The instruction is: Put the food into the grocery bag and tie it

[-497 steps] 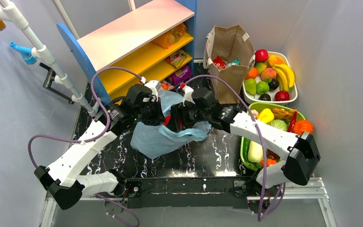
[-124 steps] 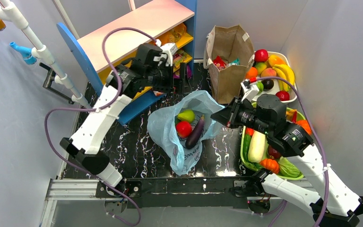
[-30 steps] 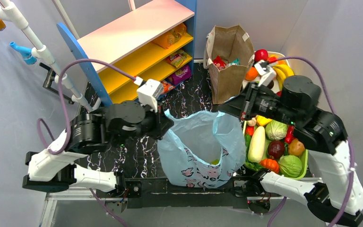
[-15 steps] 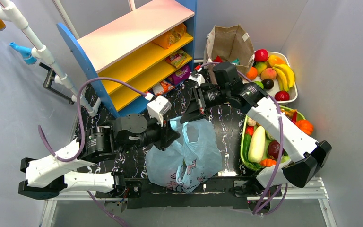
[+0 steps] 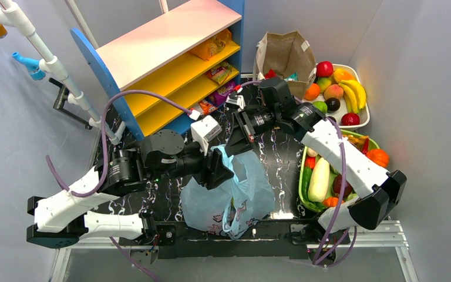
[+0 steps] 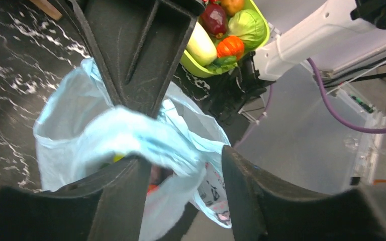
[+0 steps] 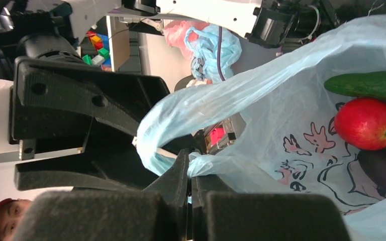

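The grocery bag [image 5: 235, 197] sits slumped on the near part of the worktop [image 5: 276, 158], between the two arms. Its upper film is drawn up to where both grippers meet. The right gripper [image 5: 231, 149] is clamped tight on a thin twist of that film, seemingly a handle, and lifts it so the mouth gathers. Through the bag's open mouth the right wrist view shows a red fruit [image 7: 368, 123], a green cucumber [image 7: 367, 85] and something dark beneath.

The left gripper [image 6: 183, 160] has its jaws apart, with a loose, blurred fold of blue film lying across the gap and draped over one finger [image 6: 115, 196] — nothing is pinched there. Having one side anchored while the other is free suits a tying step: the held strand gives something taut to wrap or cross against.

Snack packets [image 5: 269, 74], one red and one teal, peek from the brown paper bag [image 5: 282, 53] behind the right arm, so they look to be outside the grocery bag — whether any others are inside it, I cannot tell.
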Available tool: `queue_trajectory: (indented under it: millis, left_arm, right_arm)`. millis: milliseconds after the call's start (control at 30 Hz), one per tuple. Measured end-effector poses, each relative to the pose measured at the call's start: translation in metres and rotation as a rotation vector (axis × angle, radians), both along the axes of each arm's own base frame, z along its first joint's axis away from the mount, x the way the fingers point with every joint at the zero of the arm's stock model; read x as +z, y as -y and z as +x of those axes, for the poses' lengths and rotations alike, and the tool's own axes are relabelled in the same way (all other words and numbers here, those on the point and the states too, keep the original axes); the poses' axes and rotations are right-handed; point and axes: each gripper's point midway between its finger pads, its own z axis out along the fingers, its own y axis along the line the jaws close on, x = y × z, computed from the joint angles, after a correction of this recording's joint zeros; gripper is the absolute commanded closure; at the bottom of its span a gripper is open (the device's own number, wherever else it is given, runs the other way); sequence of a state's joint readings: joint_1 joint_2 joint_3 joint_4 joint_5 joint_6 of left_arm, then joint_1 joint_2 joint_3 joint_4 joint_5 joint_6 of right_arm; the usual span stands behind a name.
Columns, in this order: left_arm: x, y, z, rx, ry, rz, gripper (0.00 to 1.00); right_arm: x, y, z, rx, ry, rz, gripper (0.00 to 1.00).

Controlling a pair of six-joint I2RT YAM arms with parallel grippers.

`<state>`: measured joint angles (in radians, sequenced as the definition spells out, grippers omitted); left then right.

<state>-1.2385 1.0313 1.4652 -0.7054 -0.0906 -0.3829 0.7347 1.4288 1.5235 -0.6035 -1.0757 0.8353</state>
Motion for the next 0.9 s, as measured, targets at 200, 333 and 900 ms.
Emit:
queue_trajectory:
  millis: [200, 333, 900]
  left_arm:
    - [0.004, -0.017, -0.016, -0.053, -0.033, 0.046, 0.22]
    - [0.014, -0.037, -0.024, -0.064, -0.037, 0.058, 0.24]
    - [-0.039, -0.084, -0.024, -0.167, 0.178, 0.213, 0.55]
  right_arm:
    - [-0.01, -0.006, -0.013, 0.033, -0.037, -0.025, 0.99]
    - [-0.012, -0.008, -0.018, 0.046, -0.045, -0.029, 0.99]
    - [-0.026, -0.014, -0.011, -0.016, -0.096, -0.076, 0.99]
